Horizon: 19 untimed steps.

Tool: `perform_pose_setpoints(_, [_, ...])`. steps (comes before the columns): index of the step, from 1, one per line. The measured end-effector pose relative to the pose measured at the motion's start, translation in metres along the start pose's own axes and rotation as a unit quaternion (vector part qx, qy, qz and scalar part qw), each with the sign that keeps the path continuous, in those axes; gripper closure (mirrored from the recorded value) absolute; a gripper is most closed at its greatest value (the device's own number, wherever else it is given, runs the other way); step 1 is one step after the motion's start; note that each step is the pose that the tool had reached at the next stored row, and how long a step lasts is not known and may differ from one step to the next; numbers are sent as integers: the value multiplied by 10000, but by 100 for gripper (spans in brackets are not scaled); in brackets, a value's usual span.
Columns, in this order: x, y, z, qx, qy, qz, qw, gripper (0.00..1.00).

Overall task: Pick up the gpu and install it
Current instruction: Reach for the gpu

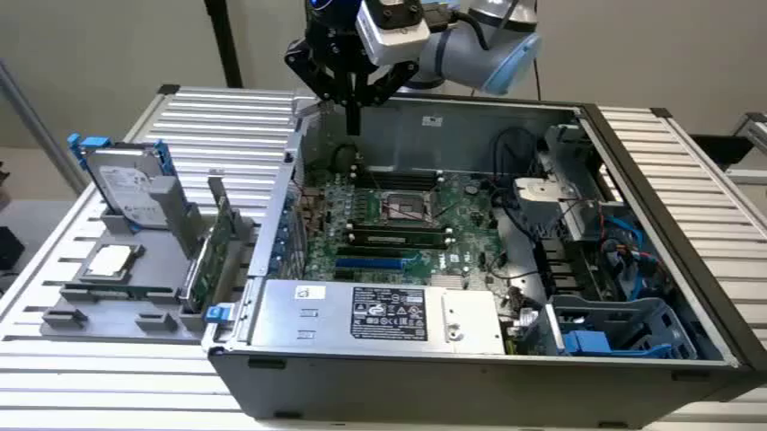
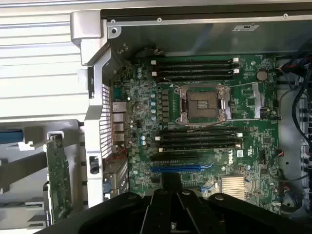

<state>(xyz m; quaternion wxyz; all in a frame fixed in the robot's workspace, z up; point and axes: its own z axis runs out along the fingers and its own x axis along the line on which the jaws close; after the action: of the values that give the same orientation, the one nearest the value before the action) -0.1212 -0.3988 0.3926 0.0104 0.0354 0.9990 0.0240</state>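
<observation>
Exterior view: my claw point(image 1: 354, 126) hangs upper centre, pinched shut and empty; the gpu point(image 1: 215, 247) stands on edge, centre left. Wrist view: gpu point(image 2: 58, 178) lower left. I'd judge it light, stiff and fragile, best taken by the board edges.

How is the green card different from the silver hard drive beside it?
The gpu is a thin green board; the hard drive is a thicker silver box with blue rails. The gpu stands nearer the computer case than the hard drive. Both stand in the gray rack.
</observation>
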Motion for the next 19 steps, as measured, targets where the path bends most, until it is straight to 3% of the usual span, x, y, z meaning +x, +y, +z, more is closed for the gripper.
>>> perform_pose_setpoints(8, [0, -2, 0, 0, 0, 0, 10000, 100])
perform_pose_setpoints(11, [47, -59, -4, 1, 0, 1, 10000, 100])
perform_pose_setpoints(17, [274, -204, -14, 1, 0, 1, 10000, 100])
perform_pose_setpoints(19, [406, -255, -17, 1, 0, 0, 10000, 100])
